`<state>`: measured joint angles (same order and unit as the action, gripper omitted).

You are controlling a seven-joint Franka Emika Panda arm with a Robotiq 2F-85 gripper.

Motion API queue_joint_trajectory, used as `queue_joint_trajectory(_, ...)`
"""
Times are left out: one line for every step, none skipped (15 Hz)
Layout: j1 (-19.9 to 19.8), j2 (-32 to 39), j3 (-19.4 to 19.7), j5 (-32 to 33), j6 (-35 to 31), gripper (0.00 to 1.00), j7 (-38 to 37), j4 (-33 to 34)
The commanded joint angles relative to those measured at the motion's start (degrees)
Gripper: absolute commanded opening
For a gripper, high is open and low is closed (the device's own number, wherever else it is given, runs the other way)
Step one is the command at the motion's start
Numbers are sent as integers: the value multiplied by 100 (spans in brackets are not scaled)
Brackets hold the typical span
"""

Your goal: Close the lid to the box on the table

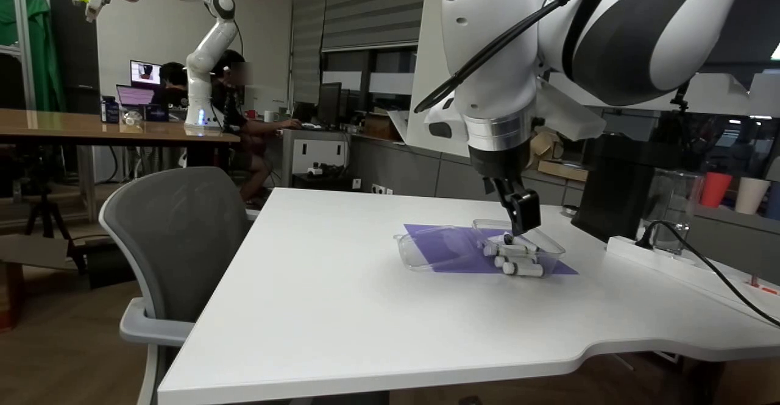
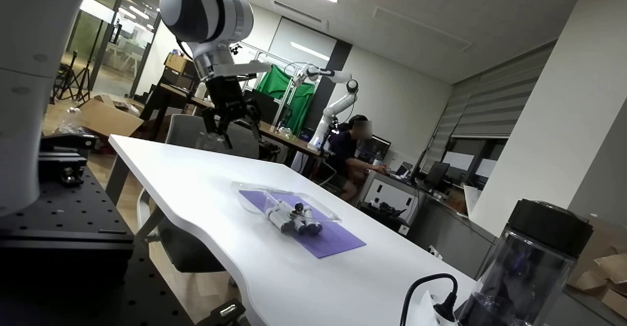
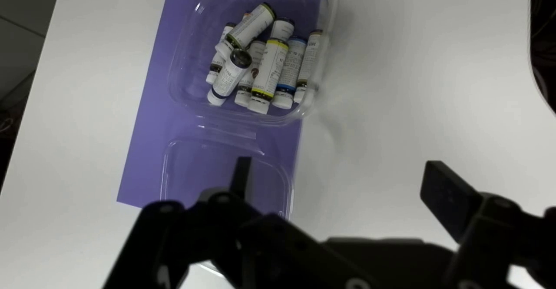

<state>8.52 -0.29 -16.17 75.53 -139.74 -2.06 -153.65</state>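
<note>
We're treating this as the step before contact: the lid (image 1: pixel 436 250) is lying open on the table (image 1: pixel 317 307), left of the box (image 1: pixel 556 248) in an exterior view, so none of the closing is done yet. Lid and box are clear plastic; a purple sheet (image 3: pixel 147 154) is showing through from beneath. In the wrist view the box is sitting far with small bottles (image 3: pixel 271 65) inside, the lid near, the hinge strip (image 3: pixel 226 131) running between.

The gripper (image 2: pixel 243 138) is hanging above the tabletop, touching neither, jaws standing wide apart, holding nothing. In the wrist view the left jaw is overlapping the lid, the right one sitting over white tabletop, so we're probably off to the right.

Next we're needing a shift left and down to the lid's near edge (mostly hidden behind the gripper), then hooking under or pinching it, swinging it far over the hinge and pressing. We're expecting the box might slide.
</note>
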Motion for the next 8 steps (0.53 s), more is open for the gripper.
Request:
queue_joint_trajectory(221,207,100,339,171,100,-305,64)
queue_joint_trajectory(252,346,95,543,203,100,-438,103)
queue_joint_trajectory(291,484,84,752,266,100,-537,138)
queue_joint_trajectory(338,656,68,974,349,100,-636,179)
queue_joint_trajectory(400,834,47,1311,460,100,-806,219)
queue_joint_trajectory(482,1039,19,1716,647,100,-1042,269)
queue_joint_trajectory(544,1235,5,2059,783,100,-1244,315)
queue_joint_trajectory(624,1460,-23,2431,985,100,-1517,383)
